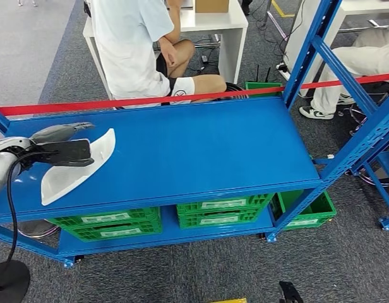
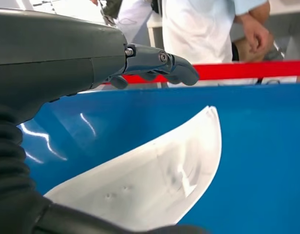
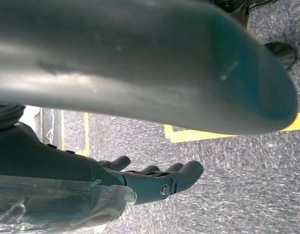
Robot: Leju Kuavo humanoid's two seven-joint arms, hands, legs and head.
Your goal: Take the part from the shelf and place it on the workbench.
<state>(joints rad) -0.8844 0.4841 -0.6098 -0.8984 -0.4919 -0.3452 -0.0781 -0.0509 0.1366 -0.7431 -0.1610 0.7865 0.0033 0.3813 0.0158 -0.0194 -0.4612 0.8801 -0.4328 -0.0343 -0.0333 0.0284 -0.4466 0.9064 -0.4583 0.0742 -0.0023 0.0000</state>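
The white curved part [image 1: 73,172] lies on the blue shelf [image 1: 197,151] near its left end. My left hand [image 1: 64,151] reaches over it from the left. In the left wrist view the dark fingers [image 2: 159,62] stretch out above the part [image 2: 156,175] with a gap between, and the thumb sits low beside the part's near edge. The hand is spread around the part without closing on it. My right hand [image 3: 156,180] hangs over the grey carpet with its fingers loosely extended and nothing in them.
A red tape [image 1: 192,96] runs along the shelf's far edge. A person [image 1: 135,44] sits just behind it at a white desk [image 1: 221,25]. Green crates [image 1: 221,211] fill the lower shelf. Blue uprights [image 1: 354,145] rise at the right. A black stand base [image 1: 9,281] sits lower left.
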